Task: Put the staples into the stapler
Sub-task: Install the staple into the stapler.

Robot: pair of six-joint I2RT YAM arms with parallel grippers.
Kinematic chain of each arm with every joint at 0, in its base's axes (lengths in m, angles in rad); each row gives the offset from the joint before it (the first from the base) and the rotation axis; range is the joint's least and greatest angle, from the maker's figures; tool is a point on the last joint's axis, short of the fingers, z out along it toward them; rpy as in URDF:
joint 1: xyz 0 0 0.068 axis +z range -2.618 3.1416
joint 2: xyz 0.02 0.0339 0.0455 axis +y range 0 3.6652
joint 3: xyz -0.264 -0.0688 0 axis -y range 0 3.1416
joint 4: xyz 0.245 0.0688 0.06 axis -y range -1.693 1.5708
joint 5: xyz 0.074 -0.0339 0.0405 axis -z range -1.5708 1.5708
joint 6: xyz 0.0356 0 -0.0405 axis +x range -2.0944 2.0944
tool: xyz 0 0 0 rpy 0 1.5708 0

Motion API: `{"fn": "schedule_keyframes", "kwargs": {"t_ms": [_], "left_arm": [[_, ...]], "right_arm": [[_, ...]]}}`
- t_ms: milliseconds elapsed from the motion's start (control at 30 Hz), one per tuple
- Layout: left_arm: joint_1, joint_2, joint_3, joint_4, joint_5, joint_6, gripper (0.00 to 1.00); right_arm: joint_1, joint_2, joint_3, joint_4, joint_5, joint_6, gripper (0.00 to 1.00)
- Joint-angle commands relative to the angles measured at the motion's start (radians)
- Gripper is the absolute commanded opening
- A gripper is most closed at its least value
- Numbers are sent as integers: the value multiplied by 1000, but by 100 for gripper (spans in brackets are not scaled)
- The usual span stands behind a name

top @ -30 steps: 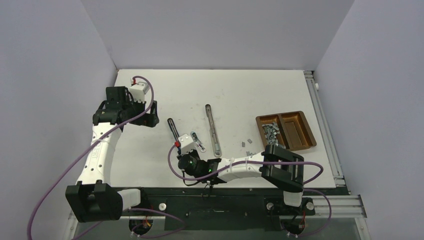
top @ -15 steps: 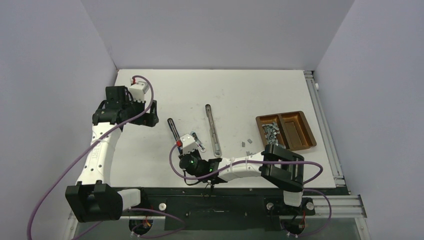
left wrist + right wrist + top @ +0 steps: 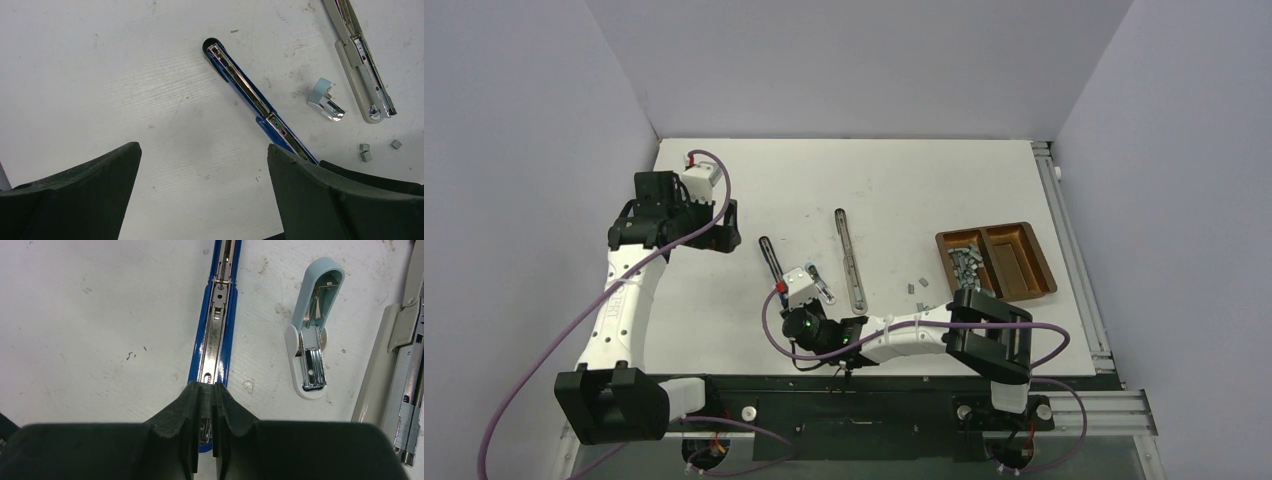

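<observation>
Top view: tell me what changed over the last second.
Barely anything. The right gripper turned slightly at the wrist above the blue stapler, then held; it stayed shut, and nothing was picked up or released. The left gripper stayed open and still. The staples in the tray, the grey stapler and the small pale blue stapler did not move.

A blue stapler [image 3: 216, 335], a pale blue stapler [image 3: 311, 330] and a beige stapler [image 3: 385, 370] are seen on a scuffed white table [image 3: 90, 340]; silvery-grey staples [image 3: 965, 262] are held in a brown tray [image 3: 1019, 262].
</observation>
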Motion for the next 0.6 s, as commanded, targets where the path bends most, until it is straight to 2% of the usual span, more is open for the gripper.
{"fn": "schedule_keyframes", "kwargs": {"t_ms": [0,567], "left_arm": [[-5,-26,43,6,-2,3,96],[-5,-35,41,3,-1,5,96]], "right_arm": [[13,-2,2,56,24,-24,9],[-4,10,-7,48,-5,9,9]]}}
